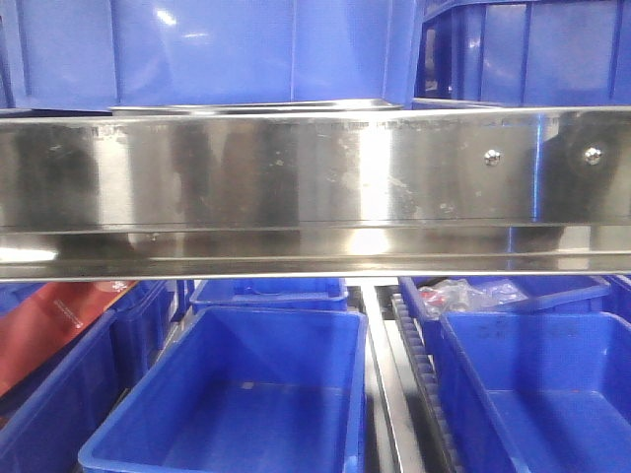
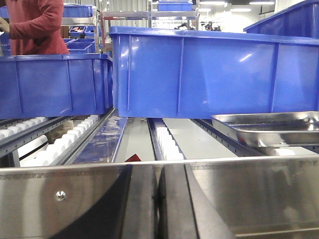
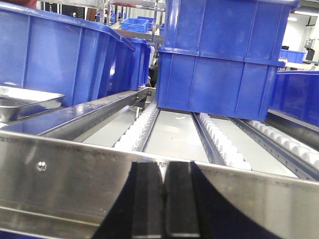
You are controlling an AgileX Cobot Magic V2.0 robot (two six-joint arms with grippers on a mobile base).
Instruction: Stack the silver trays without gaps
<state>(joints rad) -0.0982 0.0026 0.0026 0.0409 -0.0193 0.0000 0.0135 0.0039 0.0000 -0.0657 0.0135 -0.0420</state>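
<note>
Shelf level, front: steel rail, broad and shiny, two screws near its right end, spanning the whole front view.

Tray: shiny steel, shallow, with a rolled rim. It lies on the roller shelf behind the rail, just in front of a large blue bin. It sits to the right of the left gripper and shows again at the far left of the right wrist view. From the front only its thin rim shows above the rail. Whether it is one tray or several nested, I cannot tell.

Left gripper: dark fingers pressed together, nothing between them, in front of the rail.

Right gripper: fingers together with only a hairline seam, holding nothing, also in front of the rail.

Rollers: white, in rows running back between grey tracks.

Stacked bins: blue, at the back of the right-hand lane.

Lower bin: blue and open, under the rail.

Person: red sleeve, far left background.
</note>
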